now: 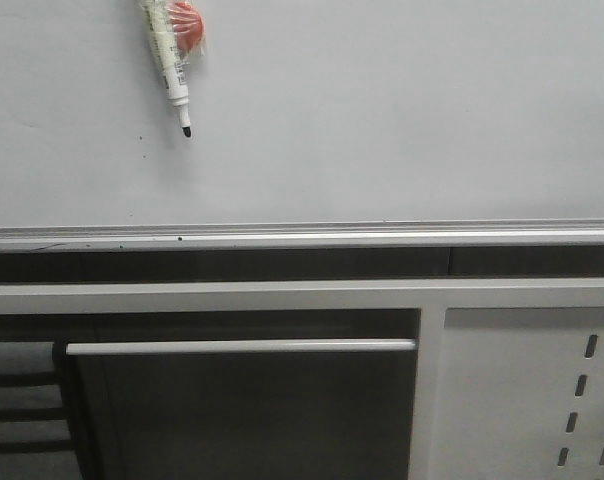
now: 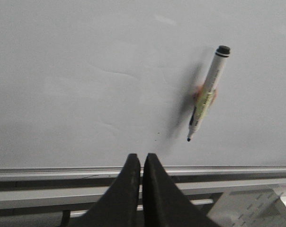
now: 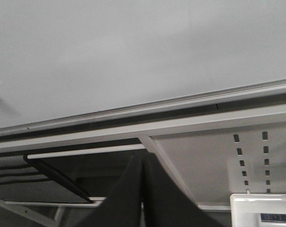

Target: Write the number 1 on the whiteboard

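The whiteboard (image 1: 382,110) fills the upper part of the front view, pale grey-white and smooth. A white marker (image 1: 170,58) with an uncapped black tip hangs tilted against it at the top left, tip down, an orange piece (image 1: 190,24) behind its body. In the left wrist view the marker (image 2: 207,94) stands on the whiteboard (image 2: 86,85), well apart from my left gripper (image 2: 142,157), which is shut on nothing near the bottom rail. My right gripper (image 3: 142,158) is shut and empty, below the whiteboard (image 3: 133,52). The number 1 is out of view. Neither gripper shows in the front view.
A silver rail (image 1: 302,237) runs under the board, with a few tiny dark specks (image 1: 140,137) above it. Lower down are a grey metal panel with slots (image 1: 542,400), a horizontal handle bar (image 1: 242,347) and dark recesses. A white box (image 3: 261,208) sits by the slotted panel (image 3: 214,161).
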Robot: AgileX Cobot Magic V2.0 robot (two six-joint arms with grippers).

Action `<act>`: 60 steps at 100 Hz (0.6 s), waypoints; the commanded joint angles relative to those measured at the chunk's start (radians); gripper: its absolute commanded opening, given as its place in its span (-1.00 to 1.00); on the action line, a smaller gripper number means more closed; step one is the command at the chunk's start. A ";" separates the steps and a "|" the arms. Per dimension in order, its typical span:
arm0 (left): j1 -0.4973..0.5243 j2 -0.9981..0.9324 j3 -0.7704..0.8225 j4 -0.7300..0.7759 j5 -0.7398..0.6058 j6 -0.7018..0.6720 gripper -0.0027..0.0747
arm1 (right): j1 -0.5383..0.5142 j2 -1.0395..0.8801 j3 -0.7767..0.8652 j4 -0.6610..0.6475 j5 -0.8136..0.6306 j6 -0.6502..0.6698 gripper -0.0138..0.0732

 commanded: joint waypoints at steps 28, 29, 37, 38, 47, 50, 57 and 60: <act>0.003 0.286 -0.094 -0.621 0.084 0.699 -0.87 | -0.008 0.185 -0.154 0.019 -0.048 -0.112 -0.44; 0.003 0.291 -0.094 -0.643 0.093 0.710 -0.83 | -0.008 0.186 -0.156 0.023 -0.045 -0.117 -0.40; 0.003 0.359 -0.094 -0.762 0.137 0.805 -0.55 | -0.008 0.198 -0.159 0.047 -0.040 -0.132 0.12; 0.003 0.359 -0.094 -0.783 0.148 0.813 -0.49 | -0.008 0.197 -0.159 0.048 -0.040 -0.132 0.16; 0.003 0.445 -0.106 -0.874 0.208 0.878 -0.07 | -0.008 0.203 -0.159 0.050 -0.040 -0.151 0.43; 0.003 0.469 -0.112 -0.902 0.223 0.886 0.08 | -0.008 0.203 -0.159 0.050 -0.042 -0.155 0.42; 0.003 0.529 -0.136 -0.918 0.279 0.914 0.27 | -0.008 0.203 -0.159 0.050 -0.042 -0.170 0.38; 0.003 0.558 -0.151 -0.920 0.306 0.917 0.28 | -0.008 0.203 -0.159 0.050 -0.042 -0.172 0.36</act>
